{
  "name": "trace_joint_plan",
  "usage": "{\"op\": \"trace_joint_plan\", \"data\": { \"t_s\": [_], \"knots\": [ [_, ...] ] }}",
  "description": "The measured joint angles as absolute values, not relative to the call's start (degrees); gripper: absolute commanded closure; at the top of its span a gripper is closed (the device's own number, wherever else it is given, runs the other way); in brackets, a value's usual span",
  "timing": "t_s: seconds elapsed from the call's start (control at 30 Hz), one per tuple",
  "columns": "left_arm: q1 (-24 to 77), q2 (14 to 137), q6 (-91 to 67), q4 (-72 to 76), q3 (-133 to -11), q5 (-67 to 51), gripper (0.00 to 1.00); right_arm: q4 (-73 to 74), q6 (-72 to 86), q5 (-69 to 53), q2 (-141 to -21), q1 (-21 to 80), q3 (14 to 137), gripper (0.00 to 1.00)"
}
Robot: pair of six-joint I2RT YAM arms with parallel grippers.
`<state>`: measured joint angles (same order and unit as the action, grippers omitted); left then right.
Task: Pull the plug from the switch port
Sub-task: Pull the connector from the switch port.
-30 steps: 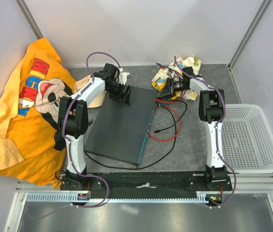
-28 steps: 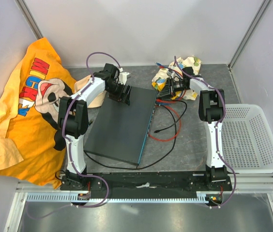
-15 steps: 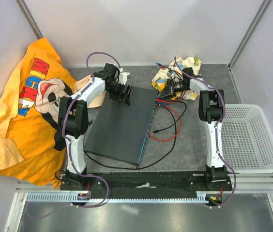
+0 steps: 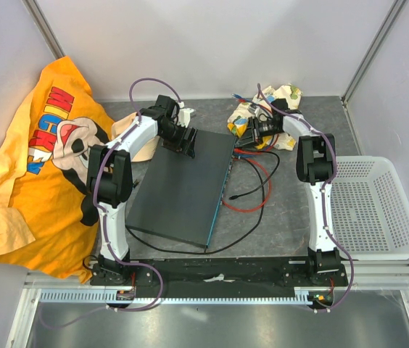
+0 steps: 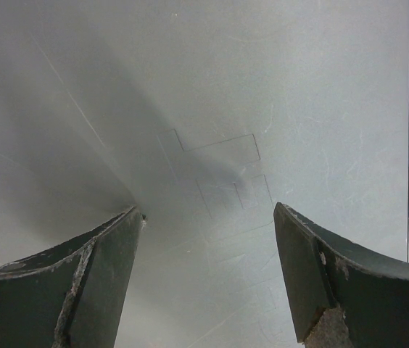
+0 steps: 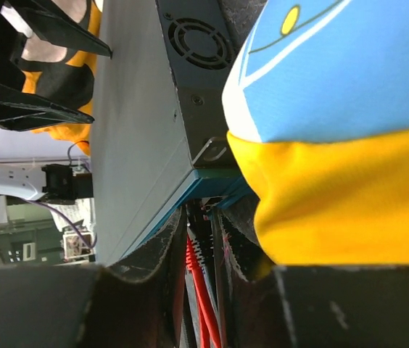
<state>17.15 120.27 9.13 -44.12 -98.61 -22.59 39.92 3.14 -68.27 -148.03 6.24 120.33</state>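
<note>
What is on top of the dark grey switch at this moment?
The left gripper sits over the switch, at its far end, jaws open. The wrist view shows its bare top between the fingers; whether the fingertips touch it is hidden.

Grey table (image 4: pixel 284 226), switch (image 4: pixel 179 185), orange shirt (image 4: pixel 30 181), white basket (image 4: pixel 371 210), patterned cloth (image 4: pixel 289 93), loose cables (image 4: pixel 267 183)

Pale grey wall panels (image 4: pixel 212 43) close in the counter (image 4: pixel 291 232) on three sides, with slim metal posts (image 4: pixel 368 49) at its far corners. The counter's surface is mottled dark grey. A slotted aluminium rail (image 4: pixel 212 296) lines its near edge, and the light is soft and even.
</note>
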Motion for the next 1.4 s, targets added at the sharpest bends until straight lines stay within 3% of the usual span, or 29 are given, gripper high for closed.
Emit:
{"op": "trace_joint_plan", "data": {
  "t_s": [0.2,0.37,1.23,1.4],
  "knots": [
    [17.28,120.27,9.13,-44.12,-98.61,-22.55,0.17,42.35,1.61,-66.67,-148.2,6.48,121.95,0.92],
    [17.28,120.27,9.15,-44.12,-98.61,-22.52,0.17,43.68,-0.08,-65.78,-148.2,6.63,122.74,1.0],
    [17.78,120.27,9.93,-44.18,-98.61,-21.37,0.18,56.51,-24.32,-62.63,-149.8,7.9,130.67,1.0],
    [19.42,120.33,10.48,-43.94,-98.63,-16.49,0.39,57.21,-25.56,-61.47,-149.6,8.16,131.2,1.0]
  ]
}}
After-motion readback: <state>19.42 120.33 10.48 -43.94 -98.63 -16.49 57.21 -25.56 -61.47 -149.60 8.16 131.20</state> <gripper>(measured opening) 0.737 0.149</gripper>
